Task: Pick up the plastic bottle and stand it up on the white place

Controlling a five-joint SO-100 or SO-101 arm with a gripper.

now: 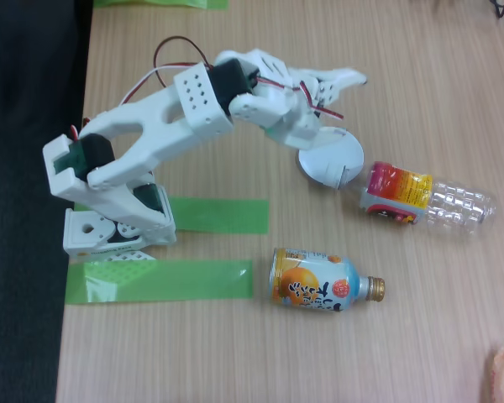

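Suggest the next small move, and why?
Probably swing the gripper toward the plastic bottle. The bottle lies on its side beside the white place, ungrasped, and the gripper sits above the disc in the fixed view, away from the bottle. The jaws are partly open.

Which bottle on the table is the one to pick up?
From the white robot arm, go right past the flat round white disc. Touching the disc's lower right edge lies the clear ribbed plastic bottle with a red-yellow label. The shorter light-blue-and-orange bottle-can with the gold cap lies nearer the green tape.
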